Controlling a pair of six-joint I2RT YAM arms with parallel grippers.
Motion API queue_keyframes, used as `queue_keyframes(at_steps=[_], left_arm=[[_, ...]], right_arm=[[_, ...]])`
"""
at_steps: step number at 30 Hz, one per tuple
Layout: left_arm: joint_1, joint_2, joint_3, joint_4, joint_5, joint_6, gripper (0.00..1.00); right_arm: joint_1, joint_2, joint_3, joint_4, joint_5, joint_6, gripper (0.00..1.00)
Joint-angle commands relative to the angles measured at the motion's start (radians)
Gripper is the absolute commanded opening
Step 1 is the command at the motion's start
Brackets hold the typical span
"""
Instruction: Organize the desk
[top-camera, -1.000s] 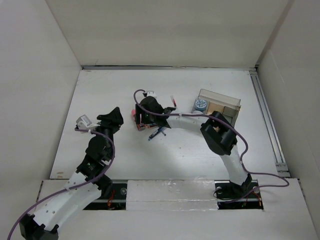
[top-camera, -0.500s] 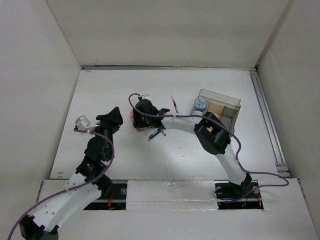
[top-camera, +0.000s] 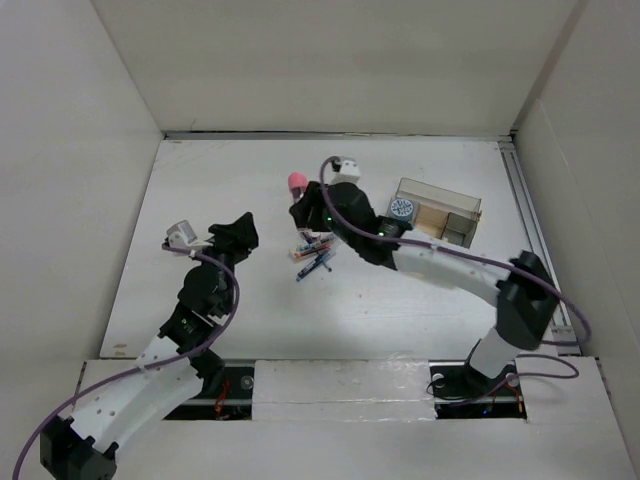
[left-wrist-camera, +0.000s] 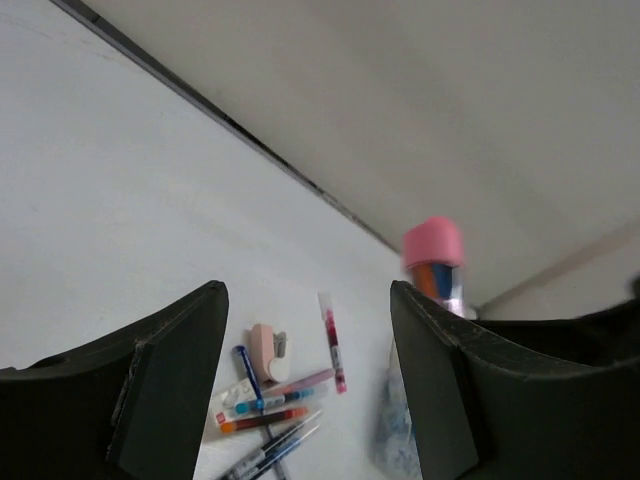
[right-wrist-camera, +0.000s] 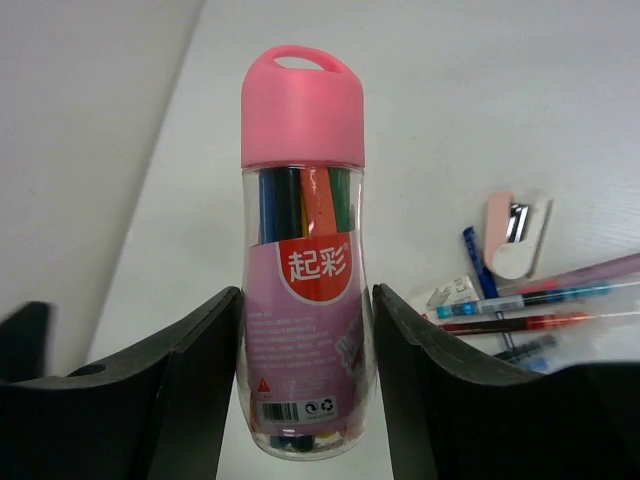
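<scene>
A clear marker bottle (right-wrist-camera: 304, 300) with a pink cap (top-camera: 297, 182) hangs above the white desk (top-camera: 210, 180). My right gripper (right-wrist-camera: 305, 400) is shut on its lower body, one finger on each side. In the top view the right gripper (top-camera: 308, 205) is just behind a loose pile of pens (top-camera: 312, 256). The left wrist view shows that pile (left-wrist-camera: 265, 415), a pink and white stapler (left-wrist-camera: 268, 352) and a red pen (left-wrist-camera: 332, 345) lying flat. My left gripper (left-wrist-camera: 308, 300) is open and holds nothing, left of the pile (top-camera: 238, 233).
A clear plastic compartment box (top-camera: 445, 212) stands at the right, with a round blue item (top-camera: 402, 208) at its left end. A metal rail (top-camera: 530, 230) runs along the desk's right edge. White panels wall the desk on three sides.
My right gripper closed on the marker bottle and carried it up and back to the right, away from the pile's left side. The left gripper shifted slightly right.
</scene>
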Motion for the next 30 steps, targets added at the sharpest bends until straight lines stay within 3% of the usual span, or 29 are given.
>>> queue_keyframes(at_steps=[1,6,12,25,29,30], left_arm=[[-0.003,0.088,0.06,0.071,0.137,0.083,0.62],[-0.003,0.266,0.155,0.047,0.282,0.131,0.63],[-0.003,0.329,0.171,0.071,0.382,0.156,0.63],[-0.003,0.296,0.165,0.068,0.359,0.169,0.63],[-0.003,0.3,0.157,0.082,0.366,0.169,0.63],[-0.003,0.305,0.157,0.082,0.362,0.169,0.63]], right_arm=[[-0.038,-0.193,-0.16,0.087,0.169,0.065,0.27],[-0.177,-0.441,-0.425,-0.005,0.359,0.223,0.28],[-0.354,-0.593,-0.628,-0.066,0.321,0.295,0.28],[-0.486,-0.409,-0.574,-0.079,0.28,0.284,0.29],[-0.507,-0.423,-0.593,-0.082,0.286,0.295,0.33],[-0.519,-0.427,-0.599,-0.08,0.283,0.296,0.41]])
